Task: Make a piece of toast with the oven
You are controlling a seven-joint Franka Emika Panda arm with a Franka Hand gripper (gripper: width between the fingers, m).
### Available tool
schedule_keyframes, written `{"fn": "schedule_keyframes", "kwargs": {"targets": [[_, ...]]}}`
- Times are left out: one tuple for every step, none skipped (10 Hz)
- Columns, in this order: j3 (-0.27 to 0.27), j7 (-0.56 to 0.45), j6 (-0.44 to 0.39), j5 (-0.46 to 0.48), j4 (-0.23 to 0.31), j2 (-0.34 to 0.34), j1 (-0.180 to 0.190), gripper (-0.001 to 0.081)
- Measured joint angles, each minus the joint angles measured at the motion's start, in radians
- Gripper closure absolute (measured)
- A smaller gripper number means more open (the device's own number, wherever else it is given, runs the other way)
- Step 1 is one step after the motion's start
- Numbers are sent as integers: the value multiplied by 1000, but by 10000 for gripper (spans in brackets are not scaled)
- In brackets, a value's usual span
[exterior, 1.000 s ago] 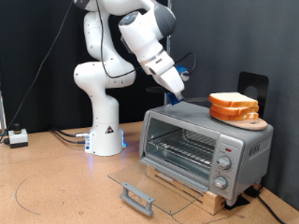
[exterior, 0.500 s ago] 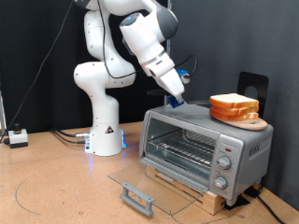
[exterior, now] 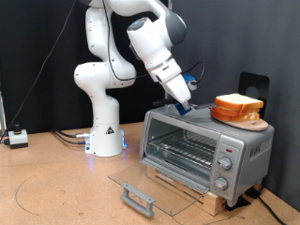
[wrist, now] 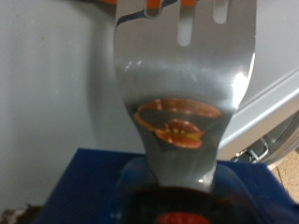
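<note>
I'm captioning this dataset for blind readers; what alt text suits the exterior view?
A white robot arm's gripper reaches over a silver toaster oven, beside stacked bread slices on its top. The oven's glass door lies open on the wooden table.

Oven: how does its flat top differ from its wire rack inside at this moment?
The oven top carries stacked bread slices on a wooden board; no bread shows on the wire rack. The top is a closed silver sheet; the rack is thin open bars. The gripper, holding a metal spatula, is just above the top, not at the rack. Both lie level, and with the door open both are exposed.
</note>
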Motion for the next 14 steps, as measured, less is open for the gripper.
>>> {"fn": "schedule_keyframes", "kwargs": {"targets": [[4, -5, 4, 2, 10, 9, 5, 346], [8, -10, 11, 3, 16, 13, 11, 346], [16, -10, 15, 4, 23, 13, 17, 346], [22, -10, 16, 4, 30, 13, 23, 346], [30, -10, 21, 4, 38, 12, 27, 346], [42, -9, 32, 4, 43, 12, 28, 346], [53, -6, 37, 4, 48, 12, 30, 346], [61, 0, 39, 4, 54, 12, 30, 346], [70, 12, 41, 4, 59, 12, 30, 346], [79, 20, 43, 4, 64, 13, 30, 346], [85, 28, 44, 4, 67, 14, 30, 346], [90, 38, 44, 4, 68, 17, 30, 346], [96, 51, 48, 4, 70, 22, 30, 346], [102, 63, 55, 4, 73, 34, 30, 346]]}}
